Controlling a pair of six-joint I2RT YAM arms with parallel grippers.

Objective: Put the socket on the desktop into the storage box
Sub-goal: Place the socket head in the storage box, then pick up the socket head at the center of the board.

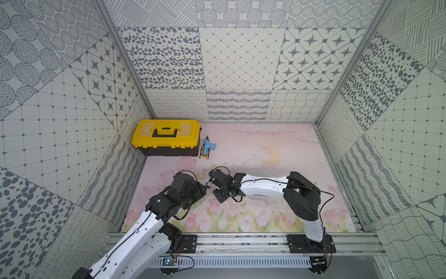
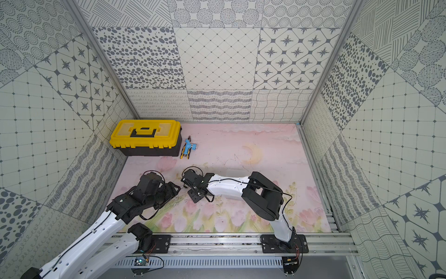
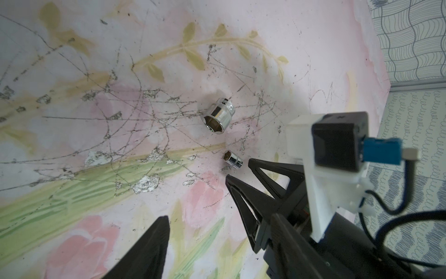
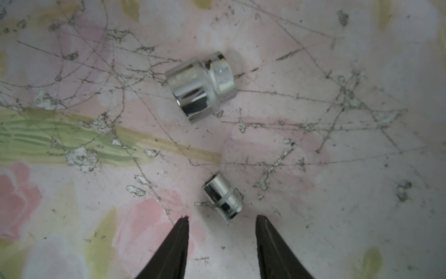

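Sockets lie on the bench point(image 4: 337, 72): a small socket point(image 4: 223, 195) just ahead of the right claw point(image 4: 222, 217), whose jaws stand open and empty, a big socket point(image 4: 201, 85) beyond. Polished steel, I'd guess heavy, hard, slippery, apt to roll; pinch across the small one's round sides.

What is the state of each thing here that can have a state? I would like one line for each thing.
left gripper: open, empty.
right gripper: open, empty.
large socket: lying on its side on the desktop, not held.
small socket: lying on its side just ahead of the right gripper's fingertips, not gripped.
toolbox: lid closed.
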